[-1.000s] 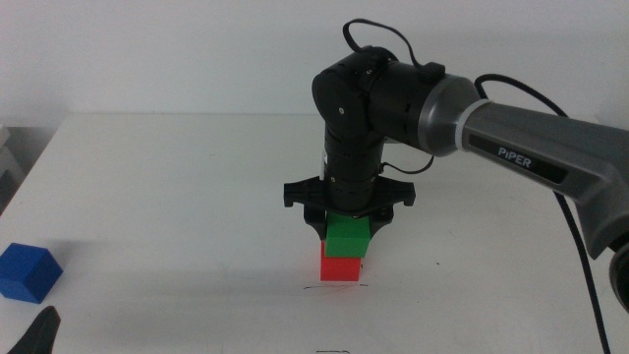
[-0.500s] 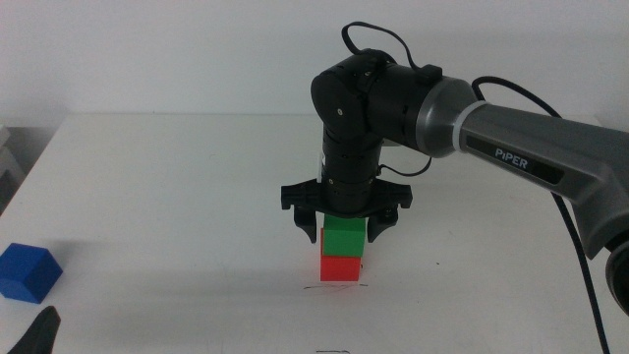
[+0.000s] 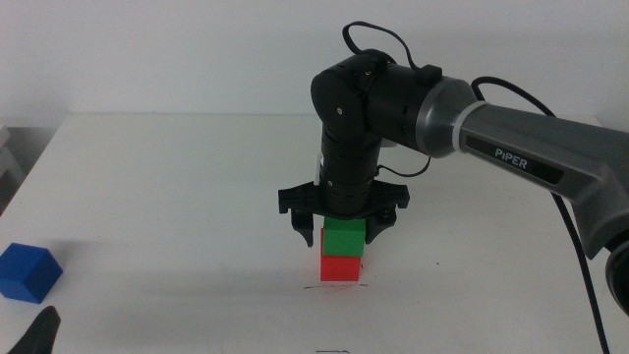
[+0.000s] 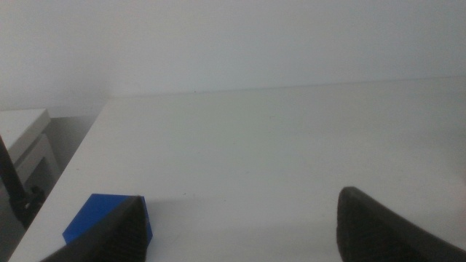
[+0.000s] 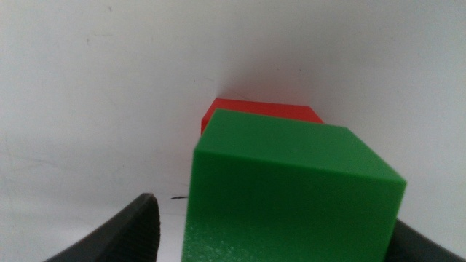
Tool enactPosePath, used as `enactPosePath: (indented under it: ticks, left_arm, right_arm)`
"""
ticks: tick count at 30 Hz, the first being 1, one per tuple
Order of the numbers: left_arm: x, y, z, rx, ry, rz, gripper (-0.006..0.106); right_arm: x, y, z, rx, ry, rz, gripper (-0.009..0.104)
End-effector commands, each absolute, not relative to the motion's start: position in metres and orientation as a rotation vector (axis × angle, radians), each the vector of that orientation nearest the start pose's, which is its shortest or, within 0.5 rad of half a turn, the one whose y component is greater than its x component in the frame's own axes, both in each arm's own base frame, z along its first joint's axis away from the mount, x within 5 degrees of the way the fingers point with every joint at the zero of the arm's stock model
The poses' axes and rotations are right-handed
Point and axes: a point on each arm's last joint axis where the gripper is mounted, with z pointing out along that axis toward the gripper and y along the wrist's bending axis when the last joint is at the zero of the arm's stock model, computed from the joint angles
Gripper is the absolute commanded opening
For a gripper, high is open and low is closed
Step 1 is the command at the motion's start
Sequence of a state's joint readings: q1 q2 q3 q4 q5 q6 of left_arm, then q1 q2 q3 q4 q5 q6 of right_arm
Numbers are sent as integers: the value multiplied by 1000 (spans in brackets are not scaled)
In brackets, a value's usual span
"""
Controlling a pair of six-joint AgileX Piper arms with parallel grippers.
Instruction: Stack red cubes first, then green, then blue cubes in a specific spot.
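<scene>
- Right gripper [image 3: 342, 228] hangs over the stack at table centre, jaws spread wide on either side of the green cube [image 3: 344, 237]; judged clear of its faces, so holding nothing.
- Green cube sits on the red cube [image 3: 340, 267], which rests on the faint scribbled mark [image 3: 316, 286]. In the right wrist view the green cube [image 5: 291, 193] looks slightly offset from the red cube [image 5: 258, 113] below; how much, cannot tell.
- Blue cube [image 3: 28, 272] lies well apart, at the near left edge of the table [image 3: 177, 197], flat on one face.
- Left gripper [image 4: 233, 233] waits near left, jaws open, with the blue cube [image 4: 108, 217] just beside one jaw.
- Handling judgement: cubes look rigid, light, matte, so probably not slippery or fragile. Take the blue cube on two opposite side faces, at mid-height, jaws square to the faces.
- Risk: a light two-cube stack may shift if nudged; set the blue cube down gently and centred.
</scene>
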State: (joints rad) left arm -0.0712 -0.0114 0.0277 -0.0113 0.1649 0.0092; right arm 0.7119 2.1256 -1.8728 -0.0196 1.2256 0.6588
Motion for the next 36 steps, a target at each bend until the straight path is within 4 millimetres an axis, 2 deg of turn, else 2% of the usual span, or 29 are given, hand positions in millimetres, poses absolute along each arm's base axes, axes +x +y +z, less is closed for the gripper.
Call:
enactPosePath:
  ticks: [1,9,13,19,23,29,33,36]
  left_arm:
    - [55,-4,198,39,1563,-73,87]
    - [55,-4,198,39,1563,-73,87]
    - [55,-4,198,39,1563,-73,87]
    - [55,-4,198,39,1563,-73,87]
    - [55,-4,198,39,1563,-73,87]
    - [55,-4,198,39,1563,-73,87]
    - [55,-4,198,39,1563,-73,87]
    - [55,-4,198,39,1563,-73,87]
  right_arm:
    - [339,286,268,-118,2911,204,64]
    - [338,284,270,-160,2905,184,64]
    - [334,279,290,-160,2855,210,64]
    - [326,263,316,-129,2812,156,64]
    - [316,253,343,-150,2755,193,64]
    - [294,223,383,-304,2640,207,64]
    - [270,186,403,-306,2532,275,64]
    - [247,157,406,-310,2427,336,64]
